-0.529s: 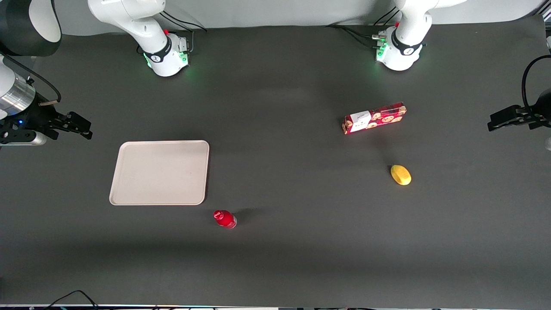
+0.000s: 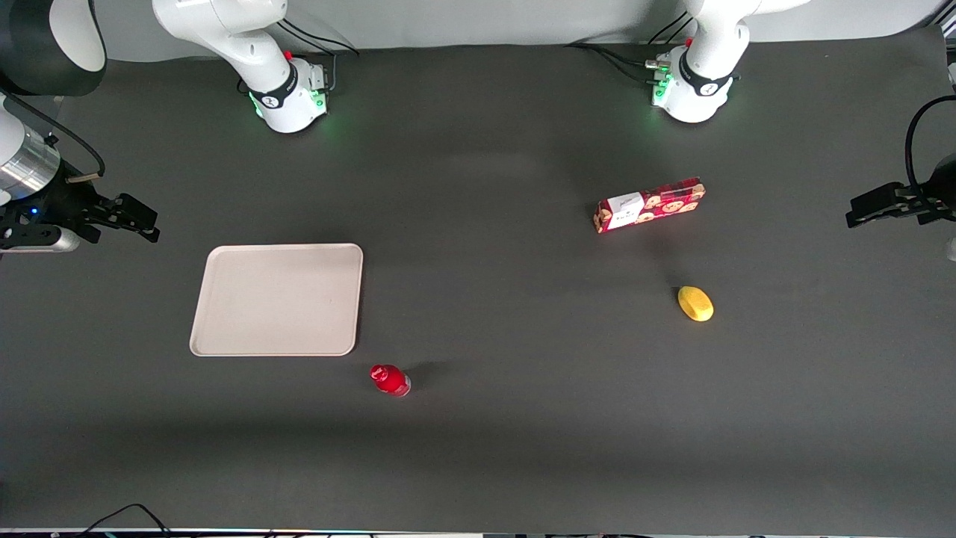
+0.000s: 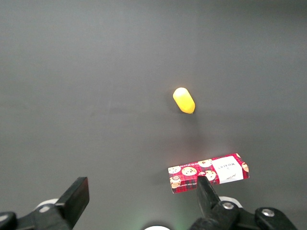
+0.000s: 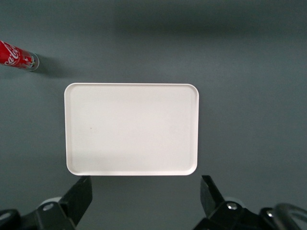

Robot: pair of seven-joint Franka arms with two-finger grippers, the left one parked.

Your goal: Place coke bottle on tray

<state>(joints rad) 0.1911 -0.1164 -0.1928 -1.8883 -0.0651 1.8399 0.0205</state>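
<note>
The coke bottle [image 2: 390, 379] is small and red with a red cap and stands upright on the dark table, just nearer the front camera than the tray's corner; it also shows in the right wrist view [image 4: 17, 56]. The beige tray [image 2: 277, 299] lies flat with nothing on it and also shows in the right wrist view [image 4: 131, 128]. My right gripper [image 2: 142, 220] hangs open and empty at the working arm's end of the table, above the table beside the tray, well away from the bottle. Its fingers [image 4: 80, 196] stand wide apart.
A long red patterned snack box [image 2: 650, 205] and a yellow lemon-like object [image 2: 695, 303] lie toward the parked arm's end of the table. Both arm bases [image 2: 287, 93] stand at the table's back edge.
</note>
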